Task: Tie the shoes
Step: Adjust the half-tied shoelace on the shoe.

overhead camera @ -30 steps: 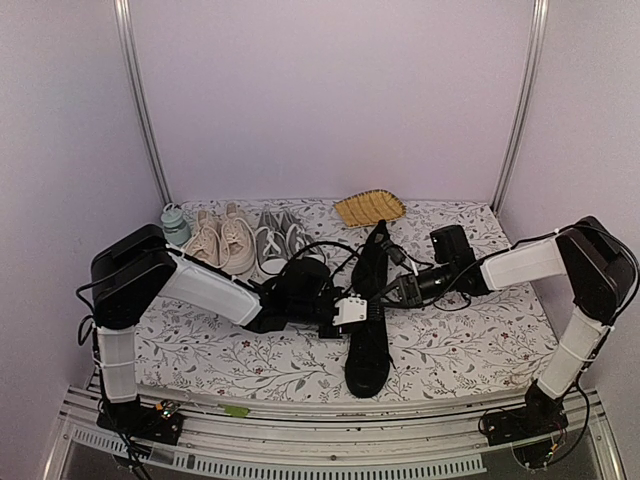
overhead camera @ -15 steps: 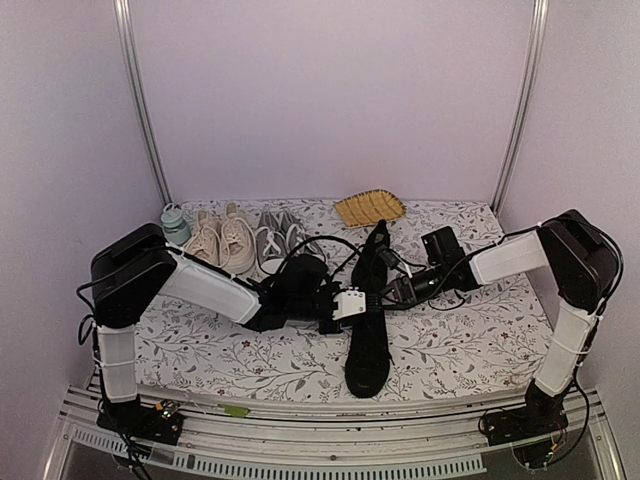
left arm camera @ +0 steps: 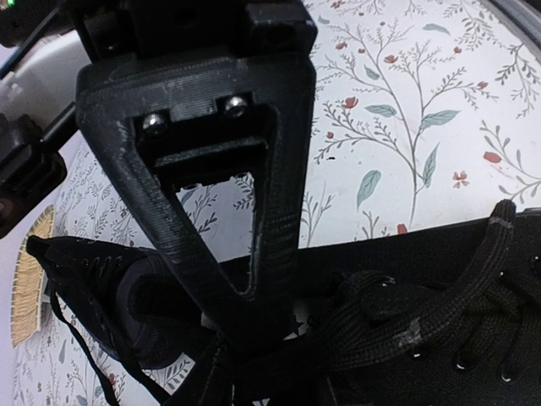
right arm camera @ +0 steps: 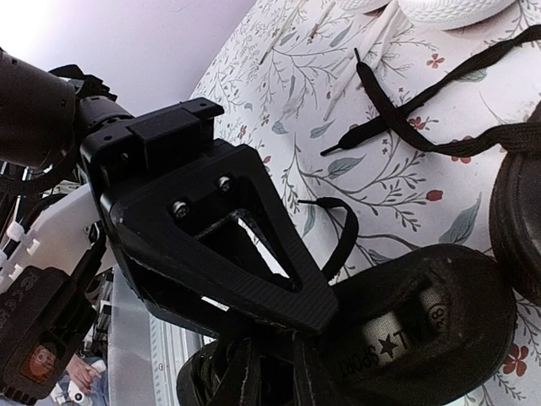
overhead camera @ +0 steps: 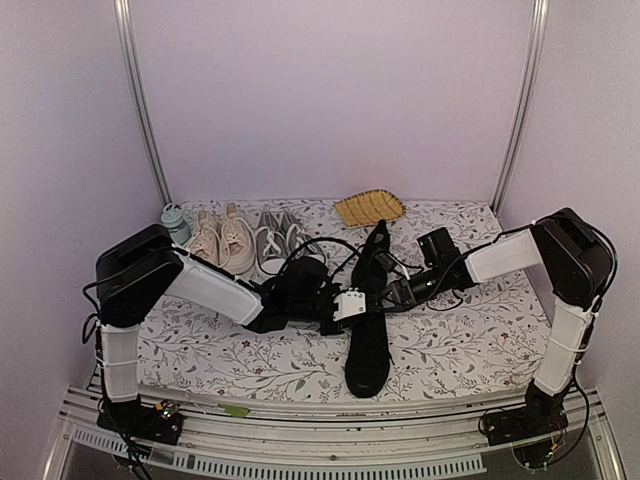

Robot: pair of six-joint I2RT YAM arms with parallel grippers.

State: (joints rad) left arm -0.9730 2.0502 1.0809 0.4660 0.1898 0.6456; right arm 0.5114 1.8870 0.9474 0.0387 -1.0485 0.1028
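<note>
The shoes, all black, lie at the middle of the table, on its white cloth printed with leafy sprigs and small red flowers. One points its toe at the table's near edge. My left gripper and right gripper meet over them mid-table; the right stands part open, but I cannot tell how wide the left stands. Lilac walls enclose the table, with metal posts at its back corners.

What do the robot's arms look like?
The left arm and right arm have white shells over black joints, with thin black cables looping alongside. The left gripper and right gripper are black plastic; their fingers are hollow triangles with two silver screws. A white block sits by the left gripper.
</note>
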